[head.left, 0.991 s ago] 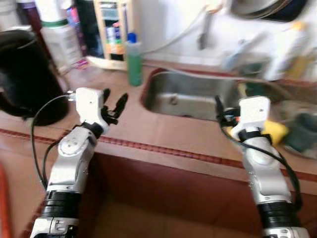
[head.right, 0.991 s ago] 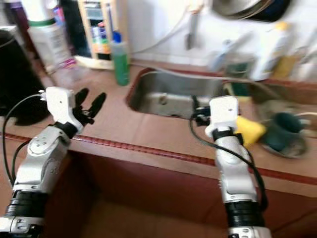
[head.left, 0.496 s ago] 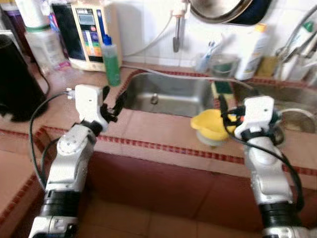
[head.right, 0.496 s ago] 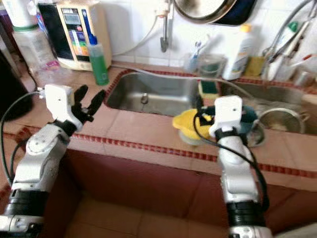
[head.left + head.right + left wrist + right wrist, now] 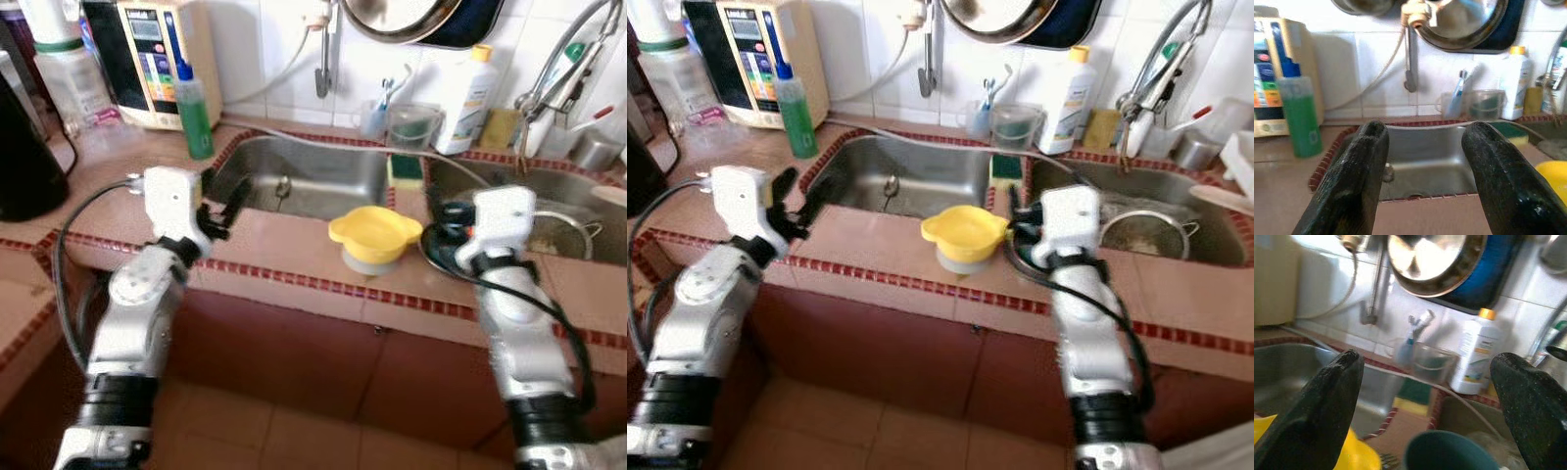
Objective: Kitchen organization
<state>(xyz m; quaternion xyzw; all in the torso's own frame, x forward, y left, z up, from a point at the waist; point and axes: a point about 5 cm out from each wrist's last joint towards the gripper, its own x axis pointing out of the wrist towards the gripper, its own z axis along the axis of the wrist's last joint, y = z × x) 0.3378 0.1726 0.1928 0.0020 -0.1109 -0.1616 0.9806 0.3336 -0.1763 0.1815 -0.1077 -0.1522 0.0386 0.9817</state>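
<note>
Tiled table point(image 5: 294, 245) with 2 sinks: yellow bowl point(image 5: 373, 233) sits upside down on the front edge, released; left gripper point(image 5: 220, 206) and right gripper point(image 5: 1015, 217) both spread wide, empty—organizing barely begun.

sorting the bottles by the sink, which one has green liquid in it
The clear bottle with the blue pump top, standing left of the sink beside the cream appliance. The other bottle, behind the sink, is white with a yellow cap.

Tiled counter point(image 5: 294, 257) with yellow bowl point(image 5: 374, 232), green bottle point(image 5: 195, 110), black kettle point(image 5: 24, 157).
</note>
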